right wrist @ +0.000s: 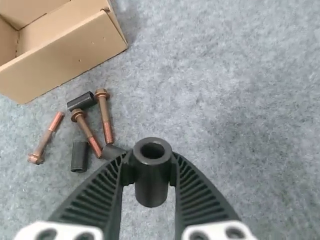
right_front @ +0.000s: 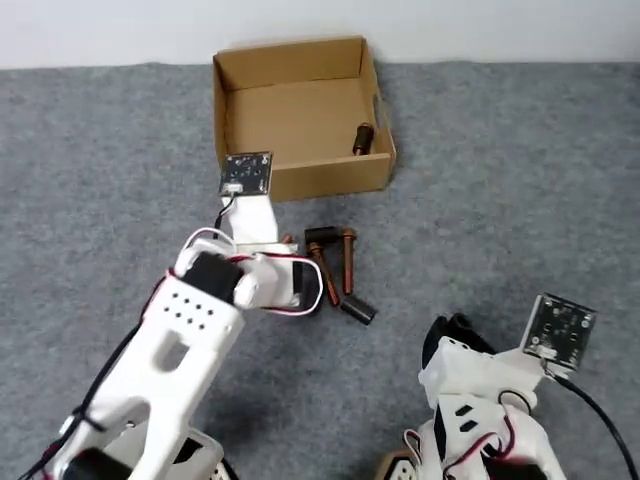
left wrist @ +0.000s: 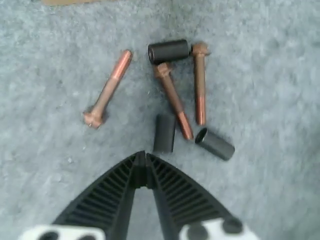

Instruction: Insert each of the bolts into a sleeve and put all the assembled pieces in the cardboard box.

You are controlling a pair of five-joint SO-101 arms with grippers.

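High view, read from left to right: the left gripper (left wrist: 145,159) hangs over the grey table (right_front: 520,200) just short of the cardboard box (right_front: 310,182), where one assembled piece (right_front: 362,138) lies near a side wall. Its jaws are pressed together with nothing between them, and the loose hardware lies straight ahead of their tips. Closest is a bare sleeve (left wrist: 164,132), lying roughly in line with the jaws. Beside it run the middle bolt (left wrist: 173,102) and the outer bolt (left wrist: 200,82), close together and nearly parallel, with their heads pointing away from the gripper. A second sleeve (left wrist: 168,51) lies across their heads and a third sleeve (left wrist: 215,143) by their tips. A lone bolt (left wrist: 107,90) lies apart from that cluster, slanted, head toward the gripper, with bare table all round it. Further right, well apart from the pile, the right gripper (right wrist: 149,167) pinches the held sleeve (right wrist: 151,190) across its barrel, open bore facing back at the wrist camera. As I read it, the left gripper is much the nearer to the bolts, so the pick falls to it. The jaws must first spread, then close across a shank. The lone bolt looks the easiest, since its long axis lies aslant to the jaws and nothing crowds it.
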